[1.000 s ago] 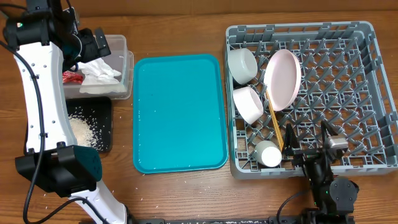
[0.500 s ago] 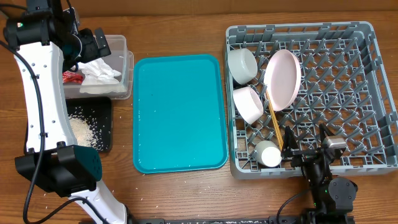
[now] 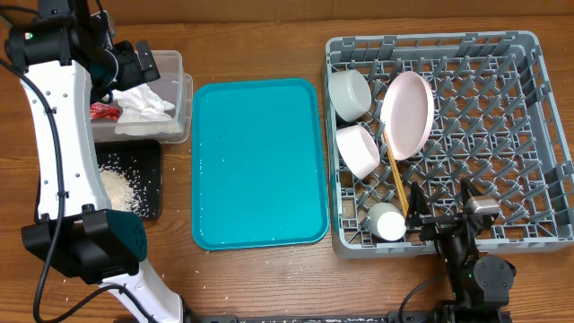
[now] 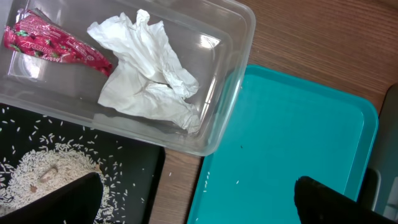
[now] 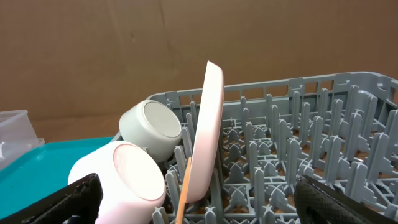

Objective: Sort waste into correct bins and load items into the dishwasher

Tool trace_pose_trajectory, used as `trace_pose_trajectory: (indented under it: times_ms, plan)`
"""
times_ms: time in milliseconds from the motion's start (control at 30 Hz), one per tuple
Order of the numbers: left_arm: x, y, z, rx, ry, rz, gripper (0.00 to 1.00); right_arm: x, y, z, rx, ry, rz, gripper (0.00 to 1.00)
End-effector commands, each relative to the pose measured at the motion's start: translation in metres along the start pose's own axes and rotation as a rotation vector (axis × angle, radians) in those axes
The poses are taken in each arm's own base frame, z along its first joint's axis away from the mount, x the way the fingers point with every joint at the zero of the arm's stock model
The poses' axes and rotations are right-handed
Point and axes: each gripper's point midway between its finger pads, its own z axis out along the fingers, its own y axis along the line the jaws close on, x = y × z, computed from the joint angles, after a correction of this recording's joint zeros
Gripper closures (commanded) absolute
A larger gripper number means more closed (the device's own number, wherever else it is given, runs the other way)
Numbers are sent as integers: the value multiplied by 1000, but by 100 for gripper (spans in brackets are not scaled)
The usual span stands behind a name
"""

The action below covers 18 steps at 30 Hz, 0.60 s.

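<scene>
The clear tub (image 3: 182, 85) holds the red wrapper (image 3: 105, 111) and white napkin (image 3: 143, 103); both show in the left wrist view, wrapper (image 4: 53, 45) and napkin (image 4: 146, 68). The black tray (image 3: 152, 184) holds rice (image 3: 117, 187). My left gripper (image 3: 134, 61) hangs open and empty above the tub (image 4: 239, 56). The grey dish rack (image 3: 538, 135) holds a pink plate (image 3: 408, 112), two bowls (image 3: 350, 92) (image 3: 359, 150), a cup (image 3: 387, 222) and chopsticks (image 3: 395, 179). My right gripper (image 3: 442, 206) is open and empty at the rack's front edge, facing the plate (image 5: 208, 130).
The large teal tray (image 3: 260, 161) lies between the bins and the rack, with a few rice grains on it (image 4: 292, 137). Loose grains lie on the wood by the black tray (image 4: 134, 171). The rack's right half (image 5: 311, 143) holds only pegs.
My right gripper has barely moved. Nothing else has moved.
</scene>
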Motion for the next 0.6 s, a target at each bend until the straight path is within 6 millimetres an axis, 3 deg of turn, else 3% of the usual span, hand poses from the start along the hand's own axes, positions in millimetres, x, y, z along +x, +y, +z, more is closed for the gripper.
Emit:
trace_pose_trajectory:
  times_ms: [0, 100, 233, 300, 333, 567]
  plan:
    - [-3, -6, -2, 4, -12, 9, 0, 1, 0, 0, -1, -5, -1, 0]
    - [-2, -9, -2, 7, -13, 17, 0, 1, 0, 0, -1, -5, -1, 0]
    - [-1, -20, -19, 24, -46, 40, 1, 1, 0, 0, -2, -5, -1, 0]
    - [2, -26, -47, 18, -101, 80, 0, 1, 0, 0, -1, -5, -1, 0]
    - [-1, -28, -71, 8, -171, 98, 0, 1, 0, 0, -1, -5, -1, 0]
    - [-22, -39, -157, 70, -519, 123, 0, 1, 0, 0, -1, -5, -1, 0]
